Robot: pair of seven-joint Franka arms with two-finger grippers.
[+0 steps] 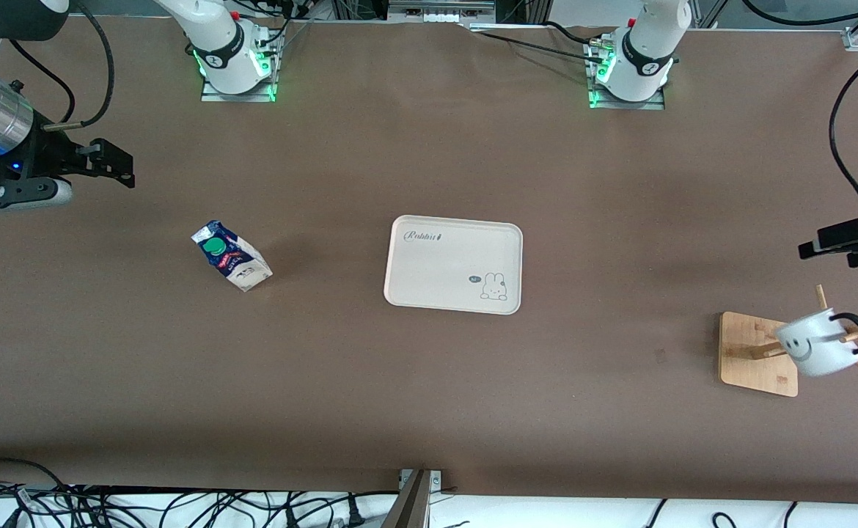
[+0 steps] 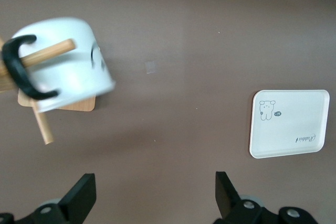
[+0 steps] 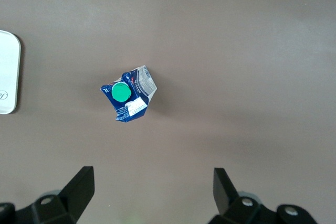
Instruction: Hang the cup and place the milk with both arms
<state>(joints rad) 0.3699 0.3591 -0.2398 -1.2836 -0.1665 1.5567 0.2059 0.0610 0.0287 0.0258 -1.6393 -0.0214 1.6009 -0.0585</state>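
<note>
One white smiley-face cup (image 1: 816, 343) hangs by its black handle on a peg of the wooden mug rack (image 1: 757, 353), near the table edge at the left arm's end. One milk carton (image 1: 231, 255) stands toward the right arm's end, beside one cream rabbit tray (image 1: 453, 264) at the table's centre. Two grippers hover with fingers apart: the left gripper (image 2: 152, 195) above the rack, the right gripper (image 3: 152, 192) over bare tabletop near the carton.
</note>
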